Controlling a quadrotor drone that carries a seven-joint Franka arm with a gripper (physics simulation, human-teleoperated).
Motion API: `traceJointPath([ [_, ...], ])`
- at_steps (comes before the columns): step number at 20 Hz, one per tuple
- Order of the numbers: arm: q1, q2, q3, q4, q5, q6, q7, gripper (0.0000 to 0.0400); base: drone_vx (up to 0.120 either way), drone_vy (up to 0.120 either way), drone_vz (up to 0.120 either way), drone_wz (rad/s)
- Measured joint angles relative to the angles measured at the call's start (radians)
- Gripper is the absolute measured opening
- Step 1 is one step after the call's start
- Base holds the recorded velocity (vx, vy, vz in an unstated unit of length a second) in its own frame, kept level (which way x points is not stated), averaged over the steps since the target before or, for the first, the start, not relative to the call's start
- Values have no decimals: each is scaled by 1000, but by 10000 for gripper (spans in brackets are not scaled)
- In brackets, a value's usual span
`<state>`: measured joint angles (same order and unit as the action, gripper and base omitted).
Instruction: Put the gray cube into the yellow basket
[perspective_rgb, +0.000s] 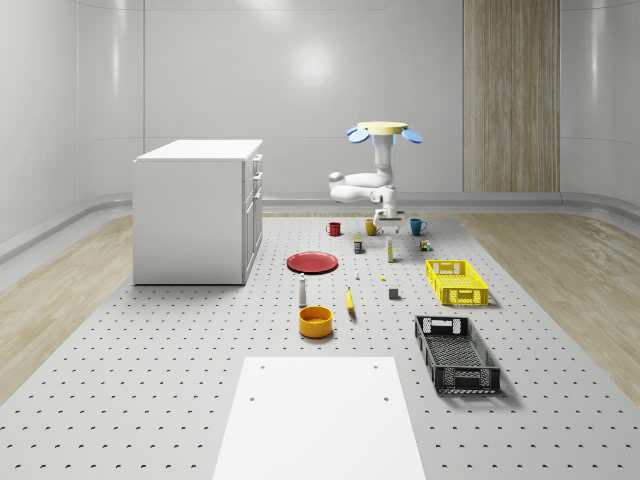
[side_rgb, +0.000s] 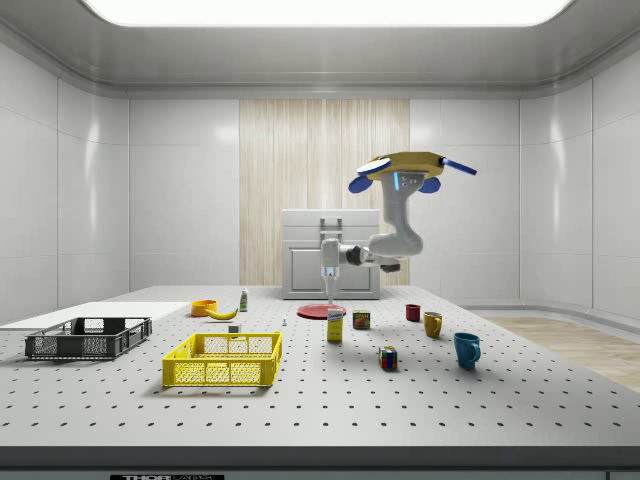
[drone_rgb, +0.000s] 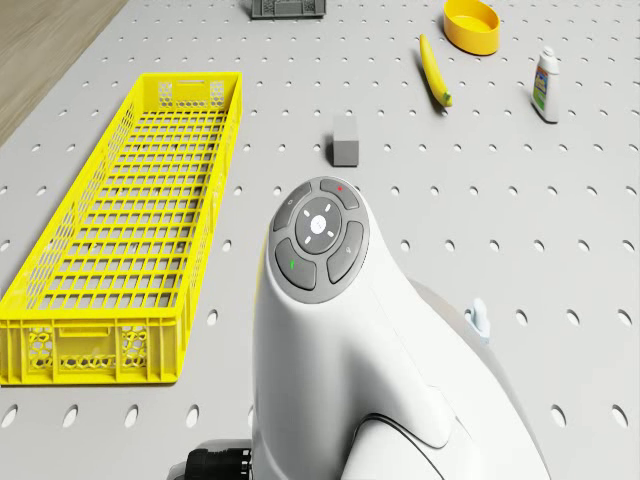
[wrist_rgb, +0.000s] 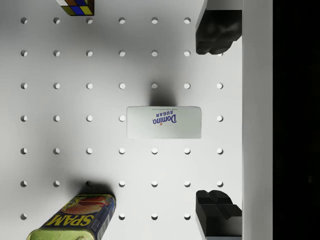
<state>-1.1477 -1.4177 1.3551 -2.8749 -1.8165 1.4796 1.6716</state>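
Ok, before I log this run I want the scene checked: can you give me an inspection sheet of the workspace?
Surface: gray perforated table, white sheet at one end.
Job's things: gray cube lies on the table, beside the yellow basket, apart from it.
Clutter: banana, orange bowl, bottle, red plate, black basket, sugar box, can, mugs.
Gripper: open, hanging above the sugar box; drone hovers over the mugs' end.
Cables: nothing seen.
Surroundings: white cabinet, plain walls.

Wrist view: Spam can (wrist_rgb: 75, 220) and colour cube (wrist_rgb: 76, 6) near the open gripper (wrist_rgb: 218, 122) are cut by edges; black crate (drone_rgb: 288, 8) cut in the drone view.
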Motion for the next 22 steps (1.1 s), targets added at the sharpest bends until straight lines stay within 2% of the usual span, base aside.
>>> traceJointPath([
  [2, -1, -5, 1, 0, 2, 5, 1, 400, 120, -80, 0, 0],
  [8, -4, -19, 3, 1, 8, 18, 4, 400, 120, 0, 0, 0],
  [11, -6, -26, 5, 1, 11, 24, 5, 400, 120, -80, 0, 0],
  [15, -8, -34, 6, 2, 14, 32, 7, 400, 120, 0, 0, 0],
  [22, -11, -48, 8, 2, 20, 45, 9, 400, 120, 0, -109, 0],
])
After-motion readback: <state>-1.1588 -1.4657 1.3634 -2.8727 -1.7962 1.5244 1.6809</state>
